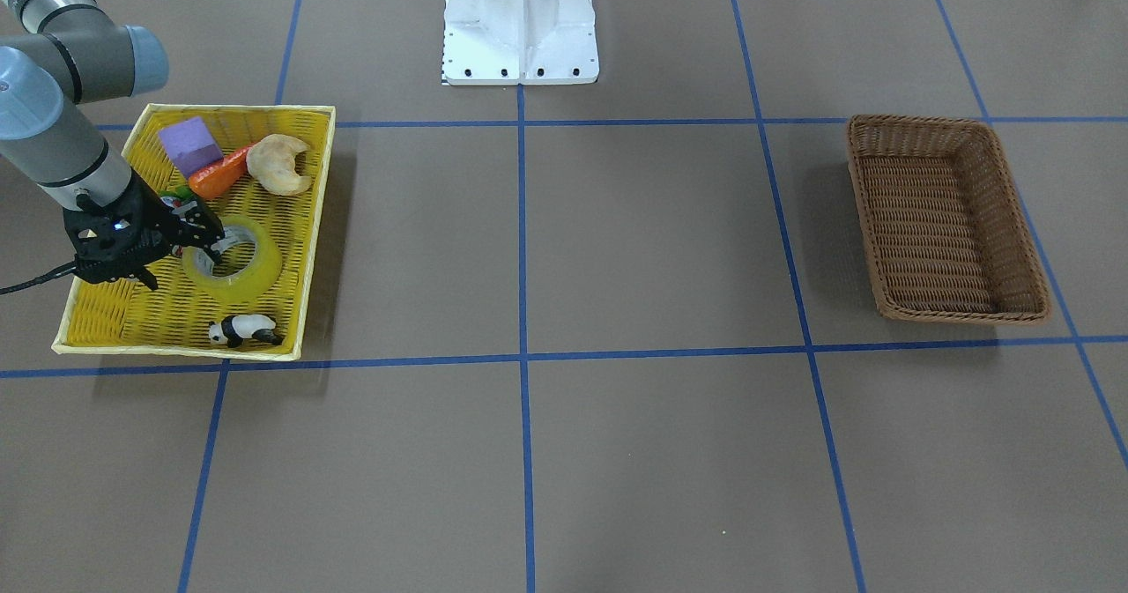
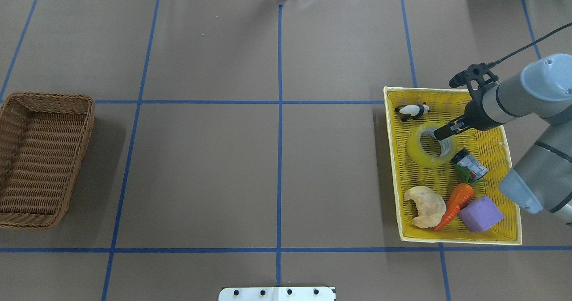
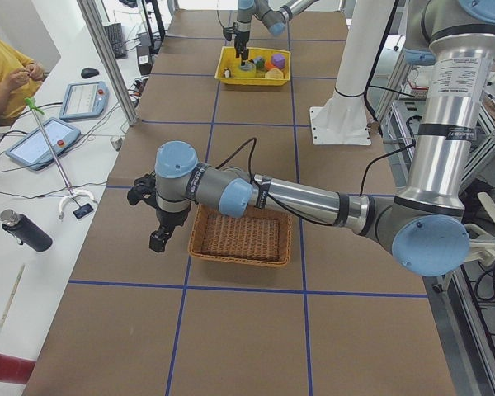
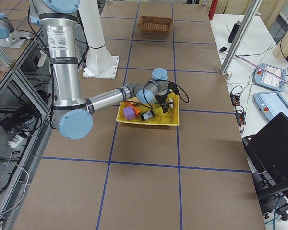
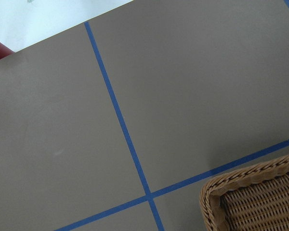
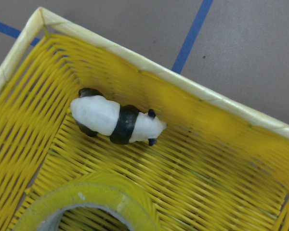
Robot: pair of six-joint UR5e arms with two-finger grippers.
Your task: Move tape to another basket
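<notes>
Though tape [image 2: 416,150] print is illegible, right end effector [image 2: 441,134] at rim, grip unclear.

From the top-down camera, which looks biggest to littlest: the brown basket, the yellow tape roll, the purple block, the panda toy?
1. Dark brown wicker basket
2. Translucent yellow tape roll
3. Purple block, nearly tape-sized
4. Black-and-white panda toy

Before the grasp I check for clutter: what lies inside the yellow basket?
Inside lie the tape, a toy panda, a small can, a carrot, a croissant and a purple block. The right gripper covers part of the tape's rim.
</notes>
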